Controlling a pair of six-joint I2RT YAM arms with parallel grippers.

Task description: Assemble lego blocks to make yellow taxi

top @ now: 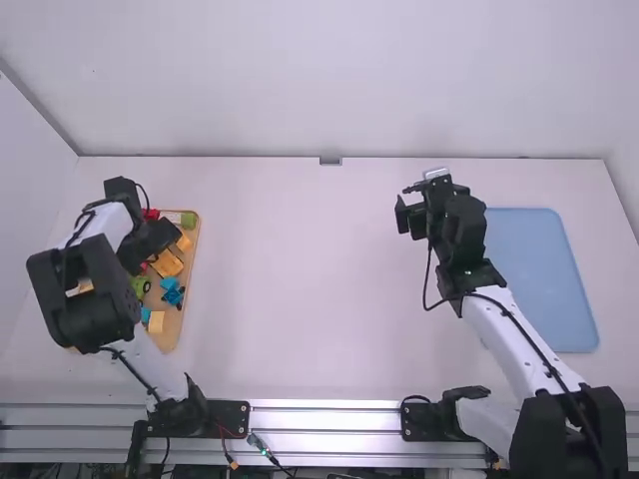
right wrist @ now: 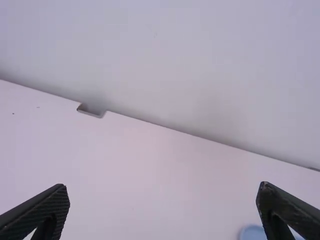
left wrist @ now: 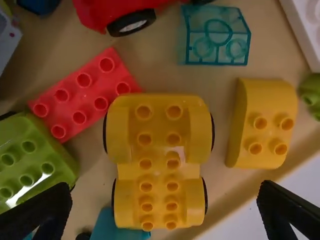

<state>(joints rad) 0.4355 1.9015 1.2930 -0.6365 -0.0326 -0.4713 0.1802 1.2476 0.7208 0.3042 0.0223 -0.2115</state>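
Note:
My left gripper (top: 158, 242) is over the wooden tray of blocks at the table's left. In the left wrist view, that gripper (left wrist: 164, 193) stands open above a yellow car base (left wrist: 159, 172) with black wheels, one finger off to each side and not touching it. A separate yellow rounded block (left wrist: 269, 122) lies beside the base. A clear teal block (left wrist: 217, 37) lies near both. On the right of the table, my right gripper (top: 409, 215) is held over bare tabletop. The right wrist view has this gripper (right wrist: 164, 193) open with nothing between its fingers.
The wooden tray (top: 193, 261) also holds a red block (left wrist: 85, 92), a green block (left wrist: 32, 160), a red vehicle (left wrist: 112, 15) and other pieces close around the yellow base. A blue mat (top: 544, 279) lies at the right, beside the right arm.

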